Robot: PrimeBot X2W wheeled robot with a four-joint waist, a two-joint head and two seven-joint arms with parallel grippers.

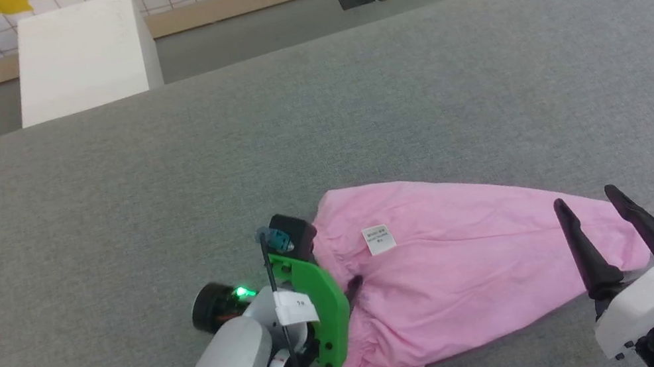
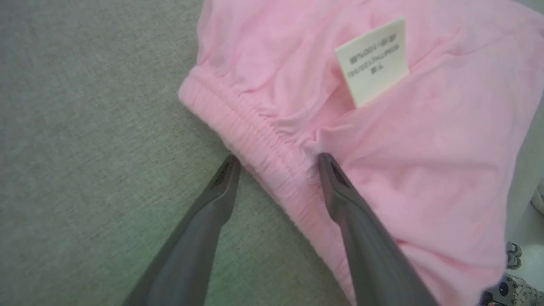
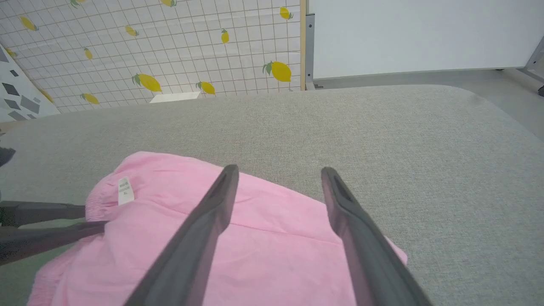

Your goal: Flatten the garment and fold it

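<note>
Garment (image 1: 463, 267) on grey table (image 1: 104, 216), left gripper (image 2: 276, 159) open astride waistband (image 2: 255, 140), right gripper (image 1: 585, 198) open above, white box (image 1: 83, 58) beyond

In the left wrist view the garment (image 2: 425, 170) runs off the frame at 12 and 3 o'clock, and one finger of the left gripper (image 2: 278, 158) covers a strip of it. The print on the label (image 2: 374, 61) is too blurred to read. At 4 o'clock a white and dark object (image 2: 520, 272) is too clipped to identify. In the head view a green bracket (image 1: 316, 310) hides that gripper's fingers (image 1: 353, 286) except one dark tip, and the garment's near corner is cut off at 6 o'clock. In the right wrist view the right gripper (image 3: 279, 170) screens the garment's middle, which exits at 6 o'clock.
</note>
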